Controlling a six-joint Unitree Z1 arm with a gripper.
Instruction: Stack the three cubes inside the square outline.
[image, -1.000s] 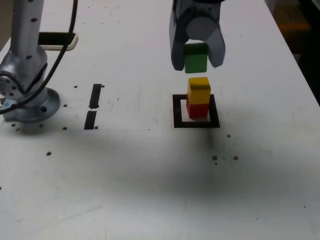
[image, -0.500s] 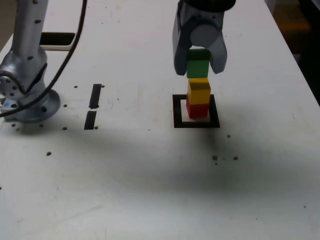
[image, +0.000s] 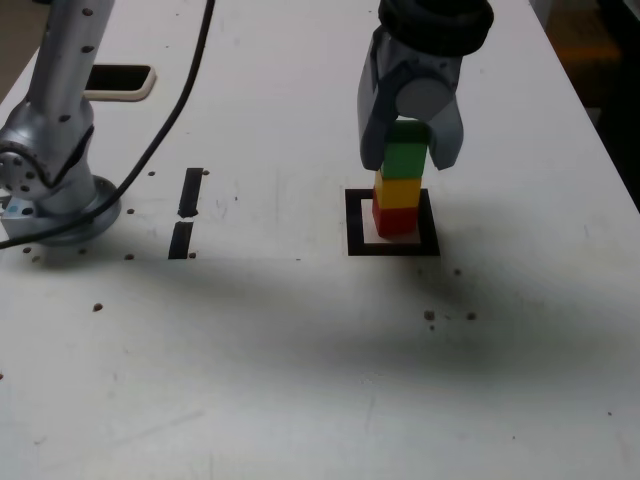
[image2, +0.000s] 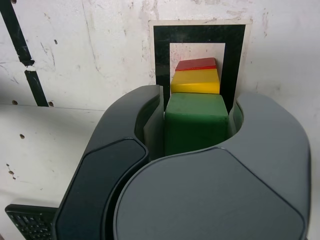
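Red cube sits inside square outline, on its white centre. Yellow cube stacked squarely on red. Green cube on top of yellow, upright, edges roughly aligned. Outline black-bordered, flat on table.

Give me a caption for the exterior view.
Gripper setting green cube atop yellow cube and red cube inside the square outline.

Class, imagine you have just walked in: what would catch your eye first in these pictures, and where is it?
First, the bright tower: the red cube, yellow cube and green cube stacked inside the square outline, right of centre in the exterior view. Next, the grey claw closed around the green cube from above. At that view's left stands the arm's base.
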